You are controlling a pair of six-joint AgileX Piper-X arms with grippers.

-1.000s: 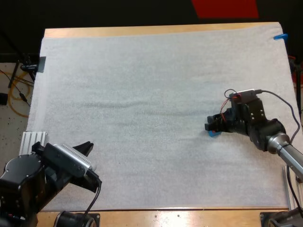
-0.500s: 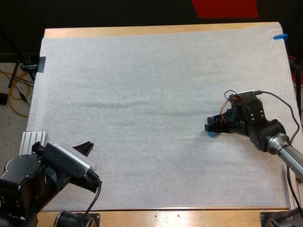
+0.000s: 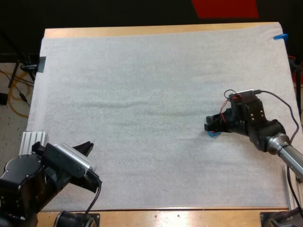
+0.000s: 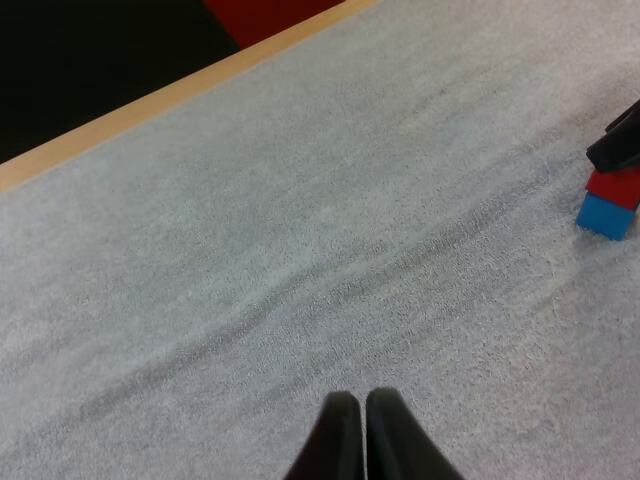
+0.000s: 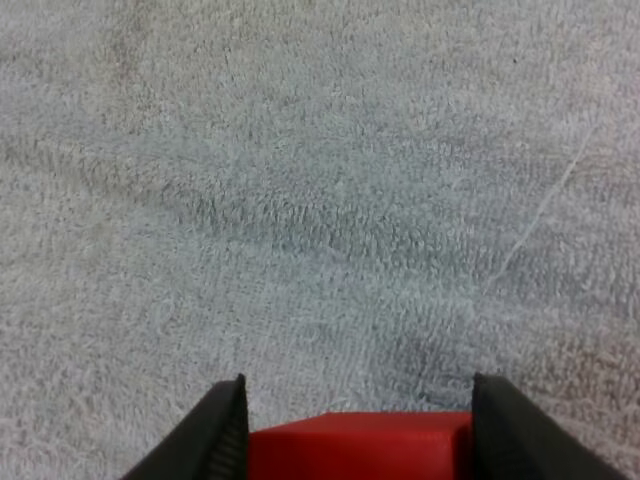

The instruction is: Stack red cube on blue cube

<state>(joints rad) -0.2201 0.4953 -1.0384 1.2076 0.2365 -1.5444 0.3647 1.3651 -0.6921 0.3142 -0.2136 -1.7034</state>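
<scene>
In the left wrist view the red cube (image 4: 612,186) rests squarely on the blue cube (image 4: 605,215) on the white mat, with the right arm's black fingers (image 4: 620,145) at the red cube's top. My right gripper (image 5: 360,432) is shut on the red cube (image 5: 360,445), a finger pressing on each side. From above, that gripper (image 3: 211,126) sits low at the mat's right, and a sliver of the blue cube (image 3: 214,134) peeks out beneath it. My left gripper (image 4: 355,430) is shut on nothing, fingers touching, parked near the front left corner (image 3: 87,147).
The white mat (image 3: 142,94) covers nearly the whole wooden table (image 3: 142,31). A shallow wrinkle (image 3: 137,104) crosses the mat's middle. A ribbed metal block (image 3: 32,140) stands at the left edge beside my left arm.
</scene>
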